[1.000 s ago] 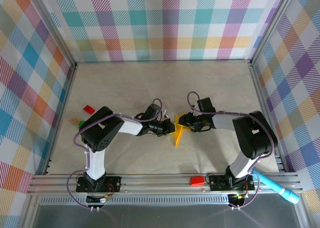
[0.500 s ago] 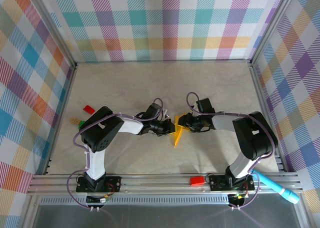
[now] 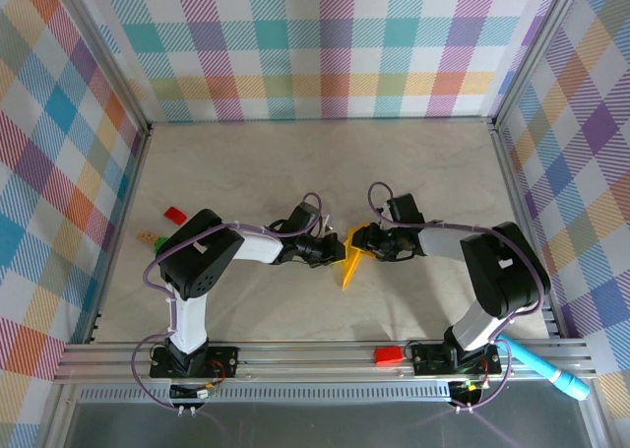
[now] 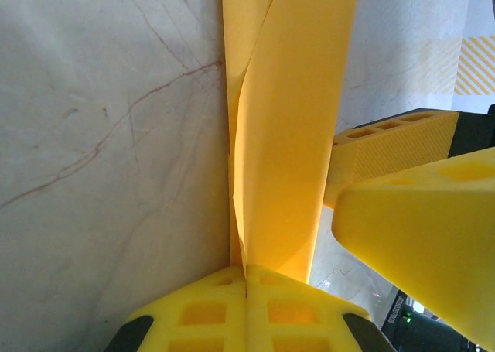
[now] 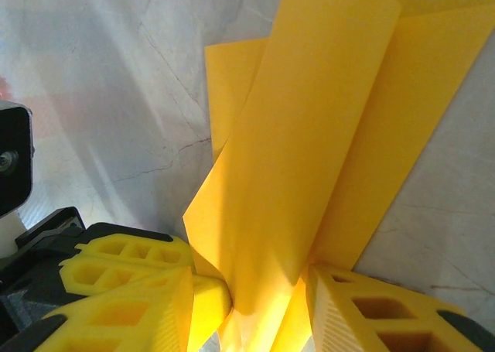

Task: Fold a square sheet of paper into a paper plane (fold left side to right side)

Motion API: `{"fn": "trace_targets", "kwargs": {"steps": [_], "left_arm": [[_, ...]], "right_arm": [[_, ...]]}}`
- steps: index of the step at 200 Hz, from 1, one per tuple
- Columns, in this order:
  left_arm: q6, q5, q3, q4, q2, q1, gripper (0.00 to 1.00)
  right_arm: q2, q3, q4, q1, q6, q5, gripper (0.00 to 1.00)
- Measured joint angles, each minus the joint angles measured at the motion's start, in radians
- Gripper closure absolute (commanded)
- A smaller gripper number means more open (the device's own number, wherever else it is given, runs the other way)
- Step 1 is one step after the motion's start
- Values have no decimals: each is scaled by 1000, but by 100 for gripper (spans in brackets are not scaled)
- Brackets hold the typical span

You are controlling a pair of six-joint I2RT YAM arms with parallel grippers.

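Observation:
The yellow-orange sheet of paper stands as a narrow, creased, pointed paper plane (image 3: 348, 261) at the table's middle, its tip toward the near edge. My left gripper (image 3: 332, 252) comes at it from the left. In the left wrist view that gripper (image 4: 246, 273) is shut, its jaws pinching the paper's (image 4: 290, 112) lower edge. My right gripper (image 3: 363, 242) meets it from the right. In the right wrist view a bulged fold of the paper (image 5: 309, 151) lies in the gap of that gripper (image 5: 267, 305), near the right finger.
A small red block (image 3: 175, 214) and a green-and-tan piece (image 3: 150, 238) lie at the table's left. Another red block (image 3: 388, 354) rests on the front rail. A light blue pen-like cylinder (image 3: 548, 367) lies at the rail's right end. Checkered walls enclose three sides.

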Motion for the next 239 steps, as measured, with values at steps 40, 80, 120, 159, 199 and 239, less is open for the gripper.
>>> {"fn": "trace_targets", "kwargs": {"steps": [40, 80, 120, 159, 199, 239], "left_arm": [[1, -1, 3, -5, 0, -1, 100], [1, -7, 10, -20, 0, -4, 100], [1, -8, 13, -26, 0, -4, 100], [2, -10, 18, -36, 0, -5, 100], [5, -15, 26, -53, 0, -7, 100], [8, -16, 27, -55, 0, -8, 99]], "right_arm": [[0, 0, 1, 0, 0, 0, 57], [-2, 0, -9, 0, 0, 1, 57], [-7, 0, -35, 0, 0, 1, 57], [-48, 0, -64, 0, -1, 12, 58], [-95, 26, -105, 0, -23, 19, 68], [-42, 90, -120, 13, -29, 19, 70]]}}
